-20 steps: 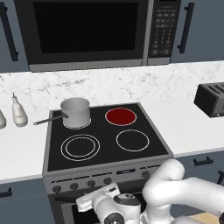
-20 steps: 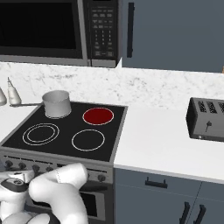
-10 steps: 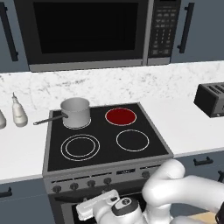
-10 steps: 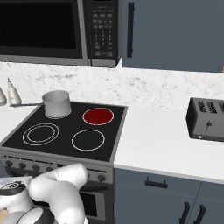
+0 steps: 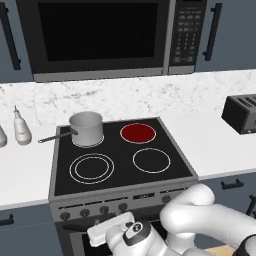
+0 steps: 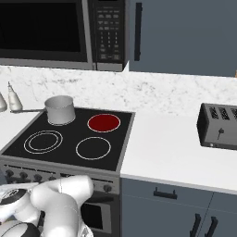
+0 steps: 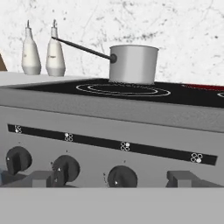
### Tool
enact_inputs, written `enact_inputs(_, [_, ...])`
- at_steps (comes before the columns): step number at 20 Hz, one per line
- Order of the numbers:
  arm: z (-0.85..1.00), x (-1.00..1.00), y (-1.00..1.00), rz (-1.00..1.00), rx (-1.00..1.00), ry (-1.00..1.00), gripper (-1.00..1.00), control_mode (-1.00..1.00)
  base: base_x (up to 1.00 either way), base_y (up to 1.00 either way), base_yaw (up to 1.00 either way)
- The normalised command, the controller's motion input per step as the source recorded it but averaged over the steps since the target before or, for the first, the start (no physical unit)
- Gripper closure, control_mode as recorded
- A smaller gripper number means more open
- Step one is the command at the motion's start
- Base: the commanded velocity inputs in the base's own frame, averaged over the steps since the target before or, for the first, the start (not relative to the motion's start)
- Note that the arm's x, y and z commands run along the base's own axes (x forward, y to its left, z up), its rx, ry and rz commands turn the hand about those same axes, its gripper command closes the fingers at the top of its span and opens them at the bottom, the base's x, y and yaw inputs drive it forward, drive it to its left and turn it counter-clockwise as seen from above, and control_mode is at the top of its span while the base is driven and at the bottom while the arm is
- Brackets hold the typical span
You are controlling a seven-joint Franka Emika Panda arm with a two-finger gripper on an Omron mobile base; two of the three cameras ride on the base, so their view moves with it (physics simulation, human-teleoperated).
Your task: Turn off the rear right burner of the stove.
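Nearest in the hand view, the gripper (image 7: 111, 178) faces the steel-grey front panel of the stove (image 7: 131, 120), its two grey fingertips (image 7: 43, 178) rising at the bottom edge with the jaws set wide apart and nothing between them. Between and around those tips sits the row of small dark round knobs (image 7: 121, 176); one knob lies in the gap between the tips, another is just beside the left tip, and a further one stands off toward the left edge. Above the knobs runs a thin black strip with small white burner markings (image 7: 125, 145). In the left base view the white arm (image 5: 200, 220) curls low in front of the range, with the hand (image 5: 125, 235) held below the knob row. Past the panel lies the black glass top: a double-ringed front burner (image 5: 91, 167) on the left and a plain single-ringed front burner (image 5: 151, 160) on the right. Behind them, a steel saucepan (image 5: 86, 128) stands on the rear left circle, its long handle pointing left. The rear right burner (image 5: 138, 133) is beside the pan and glows red inside its thin white ring. On the white surface (image 5: 215, 145) left of the stove stand two pale bottles (image 7: 41, 52), and well to the right sits a dark toaster (image 6: 217, 126). A marbled backsplash (image 6: 166, 95) rises behind, with a black-windowed microwave (image 5: 105, 37) mounted above.
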Motion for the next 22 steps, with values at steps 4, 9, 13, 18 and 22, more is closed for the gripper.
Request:
enact_inputs(4, [0.00, 0.29, -0.14, 0.00, 0.00, 0.00, -1.00, -1.00, 0.00, 0.00, 0.00])
enact_inputs(9, [-0.10, 0.18, -0.33, 0.00, 0.00, -0.02, -1.00, -1.00, 0.00, 0.00, 0.00])
enact_inputs(13, [-0.11, 0.15, -0.39, 0.00, 0.00, -0.03, -1.00, -1.00, 0.00, 0.00, 0.00])
enact_inputs(18, [0.00, 0.38, -0.09, 0.00, 0.00, -0.01, -1.00, -1.00, 0.00, 0.00, 0.00])
enact_inputs(22, [0.00, 0.26, 0.00, 0.00, 0.00, -0.01, -1.00, -1.00, 0.00, 0.00, 0.00])
